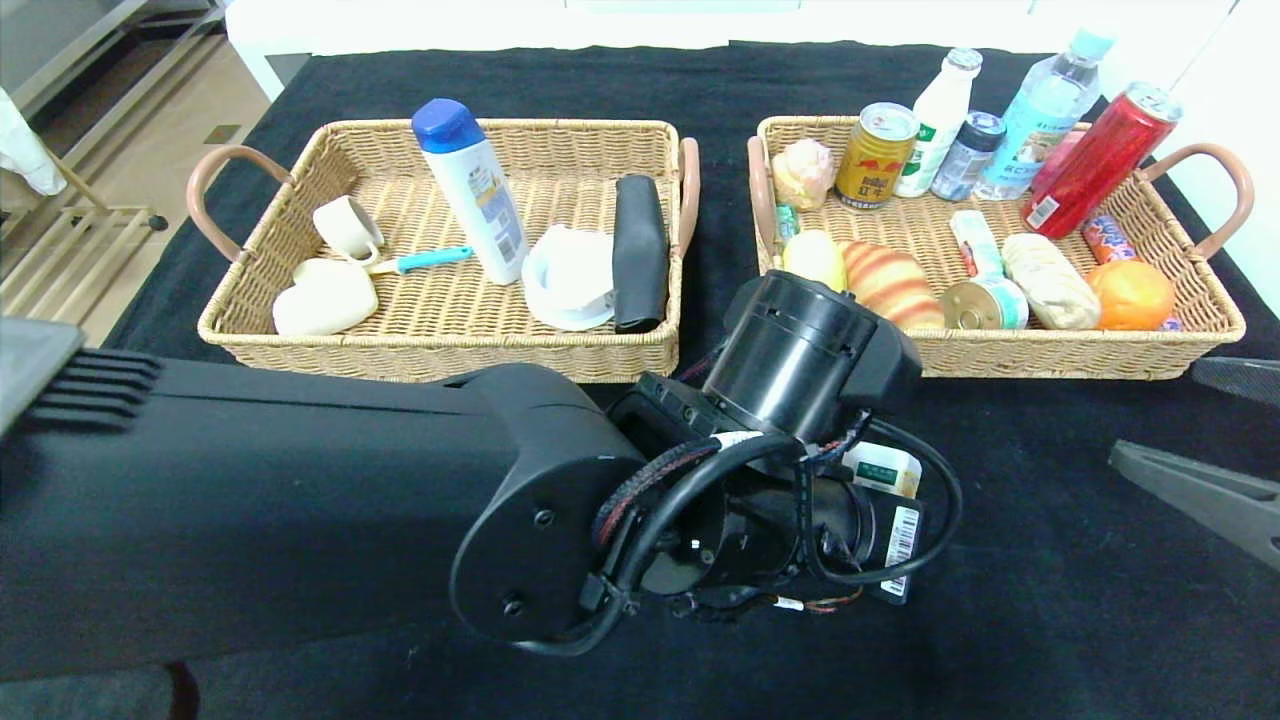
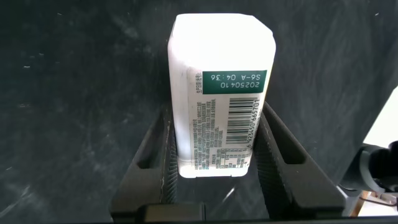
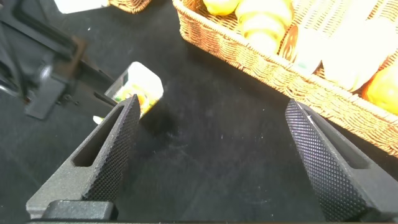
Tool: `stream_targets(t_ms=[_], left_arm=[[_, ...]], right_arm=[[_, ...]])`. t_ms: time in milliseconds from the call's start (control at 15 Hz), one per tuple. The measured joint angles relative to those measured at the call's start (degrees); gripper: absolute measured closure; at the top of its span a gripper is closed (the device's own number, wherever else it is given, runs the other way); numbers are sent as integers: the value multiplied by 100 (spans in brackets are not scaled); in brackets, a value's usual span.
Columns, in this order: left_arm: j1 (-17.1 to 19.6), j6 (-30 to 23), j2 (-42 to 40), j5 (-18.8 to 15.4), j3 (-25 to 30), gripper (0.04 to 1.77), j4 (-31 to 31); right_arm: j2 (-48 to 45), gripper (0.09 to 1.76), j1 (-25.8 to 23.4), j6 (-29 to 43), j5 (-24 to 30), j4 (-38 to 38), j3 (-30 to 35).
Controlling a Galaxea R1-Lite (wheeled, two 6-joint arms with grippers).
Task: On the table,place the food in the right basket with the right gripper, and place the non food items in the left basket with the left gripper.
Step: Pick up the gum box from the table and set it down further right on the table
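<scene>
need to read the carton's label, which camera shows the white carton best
The left wrist view: the white carton fills it, printed side up, between the left gripper's fingers. The head view shows only a corner behind the arm; the right wrist view shows it small, far off.

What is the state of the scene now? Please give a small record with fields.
left gripper: shut on the white carton, on the black table before the baskets
right gripper: open, holding nothing, low over the table beside the right basket
left basket: shampoo bottle, black glasses case
right basket: lemon, croissant
</scene>
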Motion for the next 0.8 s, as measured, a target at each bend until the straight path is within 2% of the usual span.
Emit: stream_targets(t_ms=[400,800], left_arm=[[-11,28,149,134,-74,102,13],[-11,30,171,162,-118,54,43]], right_arm=[[56,14,-7,-6,-15,-9,9],[63,14,-18,-24,-20,-20,22]])
